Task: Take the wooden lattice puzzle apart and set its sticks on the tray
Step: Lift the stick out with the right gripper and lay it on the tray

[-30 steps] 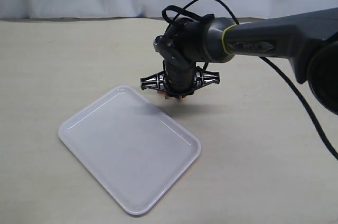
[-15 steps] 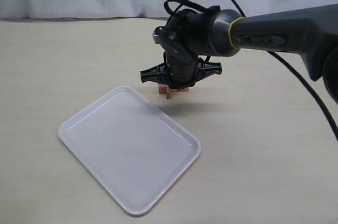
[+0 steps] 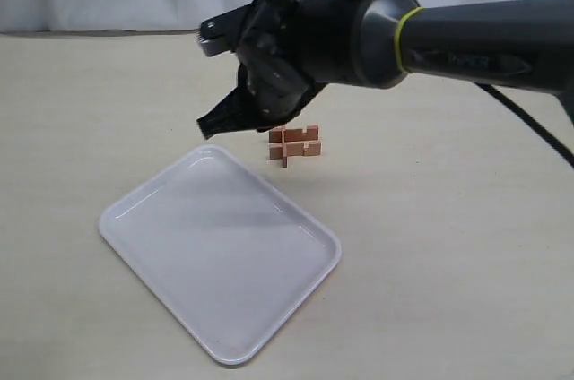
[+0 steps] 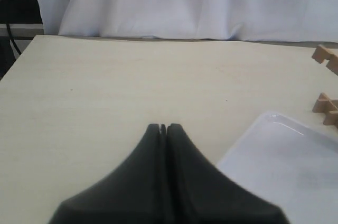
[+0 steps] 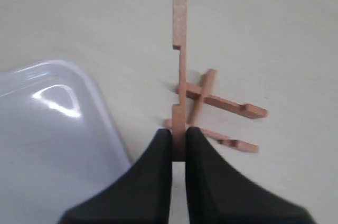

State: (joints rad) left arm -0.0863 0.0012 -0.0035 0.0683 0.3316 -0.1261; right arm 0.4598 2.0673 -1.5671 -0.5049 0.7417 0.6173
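Wooden lattice puzzle [image 3: 294, 145] is one slat short: the right gripper [image 5: 178, 131], jaws pinching a stick [image 5: 179, 23] by its end, has risen toward ten o'clock, so dismantling has begun. We see its long axis running straight out along the jaws. The rest sits on the surface [image 3: 448, 263], one o'clock from the tray [image 3: 206, 254]; left gripper [image 4: 162, 129] jaws pressed together, empty.

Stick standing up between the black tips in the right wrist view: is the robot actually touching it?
Touching. The right wrist view shows the right end effector clamped on the stick, its jaws pressed against both faces with no gap.
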